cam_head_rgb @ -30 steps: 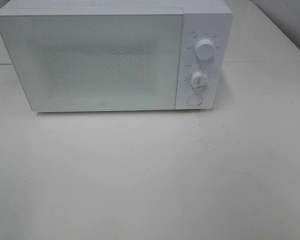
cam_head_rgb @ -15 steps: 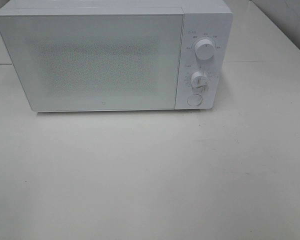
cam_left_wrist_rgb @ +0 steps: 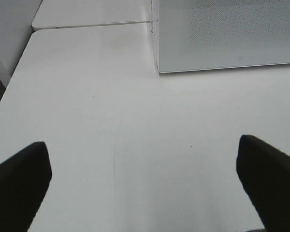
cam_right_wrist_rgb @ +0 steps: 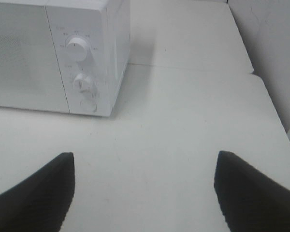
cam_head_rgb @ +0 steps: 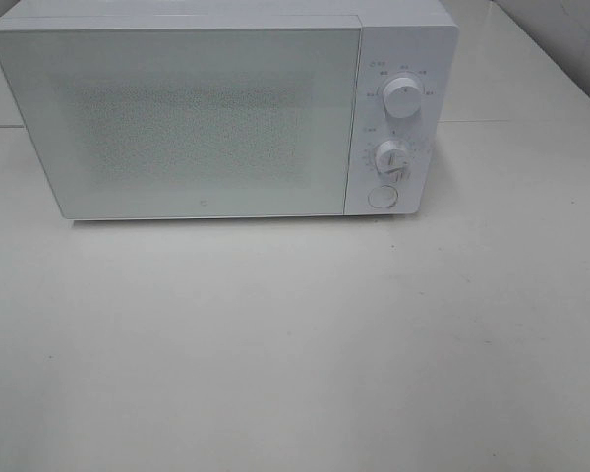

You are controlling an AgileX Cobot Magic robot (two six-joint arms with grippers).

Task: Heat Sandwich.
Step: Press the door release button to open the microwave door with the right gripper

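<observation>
White worktop (cam_head_rgb: 295,344), seen from the high camera and from both wrist cameras. Its near and middle areas carry only faint scuffs.

Microwave (cam_head_rgb: 226,108): a white box standing along the far edge of the worktop, nearer the far left corner. Its back lies about at the seam with a second white top behind it. Its front faces the near edge.

Door (cam_head_rgb: 177,128): closed, flush with the front, with a speckled window that hides the inside.

Control panel (cam_head_rgb: 398,128): a narrow strip at the door's right. It carries an upper knob (cam_head_rgb: 401,96), a lower knob (cam_head_rgb: 391,160) and a round button (cam_head_rgb: 381,197) in a column, the button lowest.

Left gripper (cam_left_wrist_rgb: 142,159): shown only by its own wrist camera, above bare worktop in front of the microwave's left front corner. Its dark fingers (cam_left_wrist_rgb: 19,188) are spread wide, with nothing between them.

Right gripper (cam_right_wrist_rgb: 145,164): shown only by its own wrist camera, above bare worktop in front of the panel end of the microwave. Its fingers (cam_right_wrist_rgb: 38,193) are likewise spread wide and hold nothing.

Sandwich: it shows in none of the three views, so its place cannot be told.
</observation>
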